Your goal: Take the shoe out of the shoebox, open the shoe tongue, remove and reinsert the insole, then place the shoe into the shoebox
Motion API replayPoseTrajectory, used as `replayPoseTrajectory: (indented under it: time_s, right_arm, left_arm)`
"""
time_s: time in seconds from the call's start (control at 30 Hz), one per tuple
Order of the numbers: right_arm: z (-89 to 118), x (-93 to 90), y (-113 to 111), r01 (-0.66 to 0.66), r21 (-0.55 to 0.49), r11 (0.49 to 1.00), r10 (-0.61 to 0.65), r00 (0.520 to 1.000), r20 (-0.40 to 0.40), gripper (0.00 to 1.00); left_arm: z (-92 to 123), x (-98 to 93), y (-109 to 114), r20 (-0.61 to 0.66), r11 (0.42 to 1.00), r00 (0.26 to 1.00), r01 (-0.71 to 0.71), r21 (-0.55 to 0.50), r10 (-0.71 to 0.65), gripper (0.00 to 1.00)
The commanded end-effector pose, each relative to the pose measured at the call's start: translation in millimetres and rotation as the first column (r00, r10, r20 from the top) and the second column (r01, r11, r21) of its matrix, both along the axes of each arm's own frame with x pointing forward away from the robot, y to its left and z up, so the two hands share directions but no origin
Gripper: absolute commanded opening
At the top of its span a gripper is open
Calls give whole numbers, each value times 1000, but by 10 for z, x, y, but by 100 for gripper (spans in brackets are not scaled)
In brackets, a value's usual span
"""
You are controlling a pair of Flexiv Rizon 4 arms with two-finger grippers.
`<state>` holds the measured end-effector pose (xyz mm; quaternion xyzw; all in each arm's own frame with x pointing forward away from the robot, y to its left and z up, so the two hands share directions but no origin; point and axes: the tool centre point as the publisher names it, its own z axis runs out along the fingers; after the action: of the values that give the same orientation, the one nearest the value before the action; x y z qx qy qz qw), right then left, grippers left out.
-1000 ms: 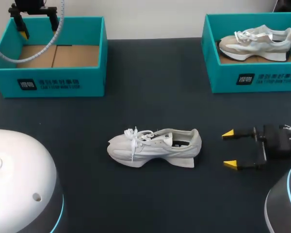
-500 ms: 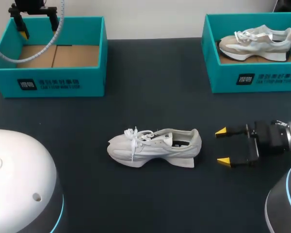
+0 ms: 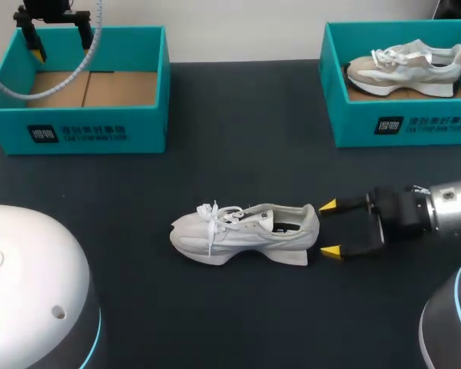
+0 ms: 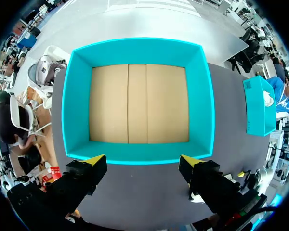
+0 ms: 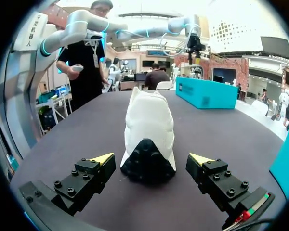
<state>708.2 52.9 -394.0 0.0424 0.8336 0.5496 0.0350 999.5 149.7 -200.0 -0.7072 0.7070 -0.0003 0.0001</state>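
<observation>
One white shoe (image 3: 244,233) sits in the middle of the dark table (image 3: 238,154), with its toe toward my left. The right pincer (image 3: 329,228) is low, right by the heel, with its fingers wide apart and not touching the shoe. The left pincer (image 4: 140,160) hangs over the empty left box (image 3: 77,127) with its fingers apart too, and the right box (image 3: 403,127) holds a second shoe (image 3: 403,68).
</observation>
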Motion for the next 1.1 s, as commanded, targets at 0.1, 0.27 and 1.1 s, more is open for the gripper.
replayPoseTrajectory:
  time_s: [0.1,0.27,1.1]
  right_arm:
    - [-73,4,198,-27,2,1000,27,1000,-16,100]
    - [-77,15,269,-32,6,999,32,999,-16,100]
    - [-178,75,623,-69,29,997,70,997,-25,100]
  left_arm:
    - [0,1,1,0,1000,1000,0,0,0,100]
    - [0,1,1,0,1000,1000,0,0,0,100]
    - [0,1,1,0,1000,1000,0,0,0,100]
